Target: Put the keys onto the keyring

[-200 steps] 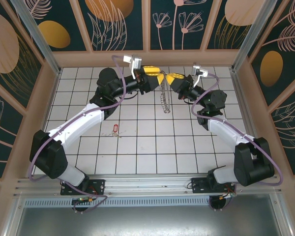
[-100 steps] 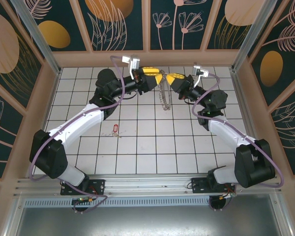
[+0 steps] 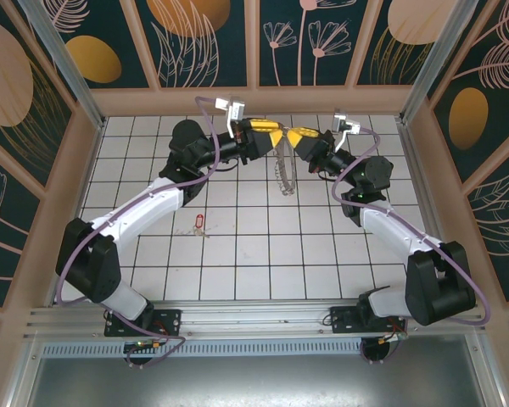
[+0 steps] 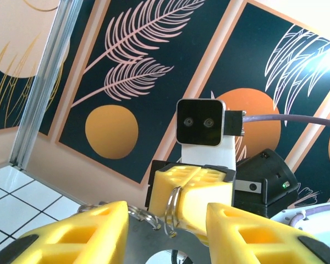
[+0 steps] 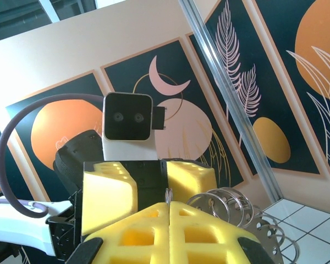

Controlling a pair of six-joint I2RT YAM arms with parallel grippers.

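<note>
Over tiled table (image 3: 254,254), keyring (image 3: 282,172) in right gripper (image 3: 292,133)

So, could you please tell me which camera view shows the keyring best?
The top external view: the whole keyring hangs there above the tiles. The left wrist view shows just part of it, pinched in the shut right gripper; the right wrist view shows a few of its small rings up close.

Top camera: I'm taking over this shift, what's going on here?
The right gripper is shut on the large thin metal keyring fringed with silvery pieces, holding it up. The left gripper faces it, fingers apart beside the loop. The tiny red-headed key lies on the white tiled table, untouched.
</note>
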